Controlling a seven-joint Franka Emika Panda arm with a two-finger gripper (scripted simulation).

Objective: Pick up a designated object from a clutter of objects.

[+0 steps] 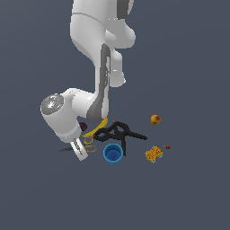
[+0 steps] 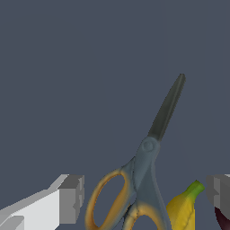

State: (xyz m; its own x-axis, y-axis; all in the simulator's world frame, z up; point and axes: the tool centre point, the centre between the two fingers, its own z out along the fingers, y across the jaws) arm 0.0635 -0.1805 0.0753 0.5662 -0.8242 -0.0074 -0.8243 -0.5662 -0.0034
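Observation:
The scissors (image 2: 150, 157) lie flat on the grey floor, with thin dark blades and orange-yellow ring handles. In the exterior view they (image 1: 89, 144) sit at the left edge of the clutter, blades pointing towards that view's left. My gripper (image 2: 146, 197) is open. One finger (image 2: 67, 200) is on one side of the ring handles and the other finger (image 2: 219, 191) is beyond the banana tip, neither touching. In the exterior view the gripper (image 1: 81, 150) is low over the handles.
A yellow banana (image 1: 97, 127) and a dark red fruit (image 1: 83, 126) lie close beside the scissors. The black clamp (image 1: 119, 132) and blue cup (image 1: 112, 153) are just to the exterior view's right. An orange ball (image 1: 155, 119) and an orange-yellow block (image 1: 153, 154) lie farther right.

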